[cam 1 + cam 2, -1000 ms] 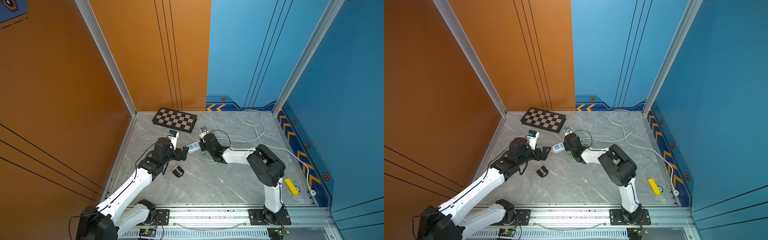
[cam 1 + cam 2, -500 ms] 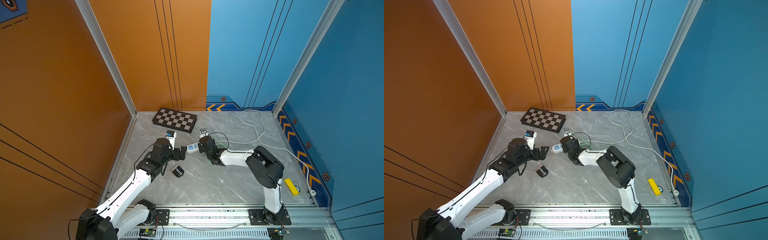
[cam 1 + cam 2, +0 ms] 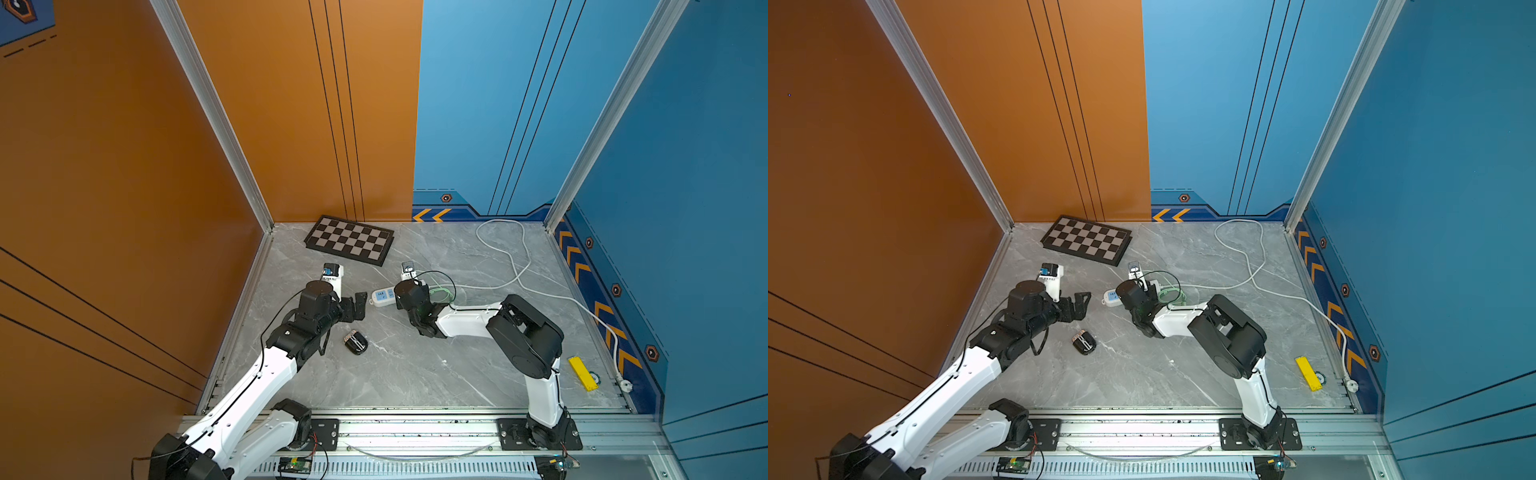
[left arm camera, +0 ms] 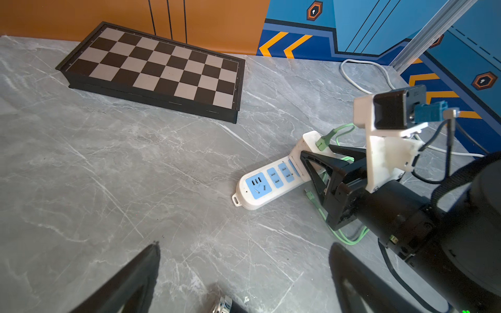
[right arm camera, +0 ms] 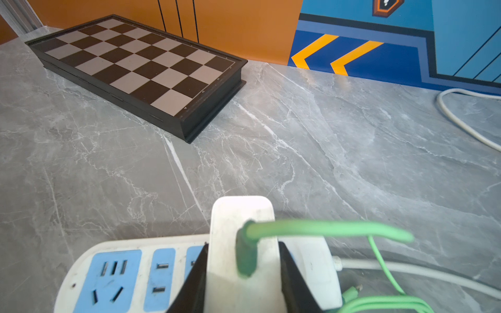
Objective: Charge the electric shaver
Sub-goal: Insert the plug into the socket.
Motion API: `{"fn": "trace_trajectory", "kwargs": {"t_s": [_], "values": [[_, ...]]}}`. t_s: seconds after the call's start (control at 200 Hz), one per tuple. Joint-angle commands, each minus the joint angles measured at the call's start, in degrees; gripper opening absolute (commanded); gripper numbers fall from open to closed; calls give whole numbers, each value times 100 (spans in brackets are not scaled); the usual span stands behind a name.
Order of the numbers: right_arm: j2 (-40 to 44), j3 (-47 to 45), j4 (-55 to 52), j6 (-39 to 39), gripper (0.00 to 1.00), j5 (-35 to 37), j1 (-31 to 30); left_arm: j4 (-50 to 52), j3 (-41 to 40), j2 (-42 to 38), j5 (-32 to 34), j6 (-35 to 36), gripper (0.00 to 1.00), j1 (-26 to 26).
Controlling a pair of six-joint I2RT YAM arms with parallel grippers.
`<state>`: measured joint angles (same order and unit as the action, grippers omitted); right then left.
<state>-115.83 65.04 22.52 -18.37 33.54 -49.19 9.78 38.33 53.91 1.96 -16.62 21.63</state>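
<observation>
My right claw (image 5: 244,257) is clenched on the white charger (image 5: 238,211) over the power strip (image 5: 116,271). My left claw (image 3: 354,306) is spread, empty. The shaver (image 3: 355,343) lies near it (uncabled). A crooked push could skid the strip or snag the green cable (image 5: 325,229).

Chessboard (image 3: 350,240): lies flat on grey marble tabletop (image 3: 415,374), rear L corner, adj. to orange wall (image 3: 291,124). Yellow block (image 3: 582,372): front R, near blue wall (image 3: 685,249).

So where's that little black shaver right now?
In both top views the shaver lies left of centre, nearer the robot than the open left tool and the power strip.
</observation>
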Motion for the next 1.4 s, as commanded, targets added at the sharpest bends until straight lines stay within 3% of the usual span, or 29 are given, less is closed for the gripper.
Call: {"fn": "trace_trajectory", "kwargs": {"t_s": [0.0, 0.27, 0.871, 1.397], "values": [[-491, -121, -966, -211, 0, -135, -32, 50, -70, -101, 156, -109, 98, -71], [-586, -34, -1231, -369, 0, -346, 10, 50, -130, -182, 139, -175, 98, -115], [-1057, 1138, -3276, -361, 0, -886, 215, 324, -62, -268, 139, -131, 98, -159], [-1168, 1224, -3716, -292, 0, -846, 211, 315, -152, -431, 261, -201, 98, -185]]}}
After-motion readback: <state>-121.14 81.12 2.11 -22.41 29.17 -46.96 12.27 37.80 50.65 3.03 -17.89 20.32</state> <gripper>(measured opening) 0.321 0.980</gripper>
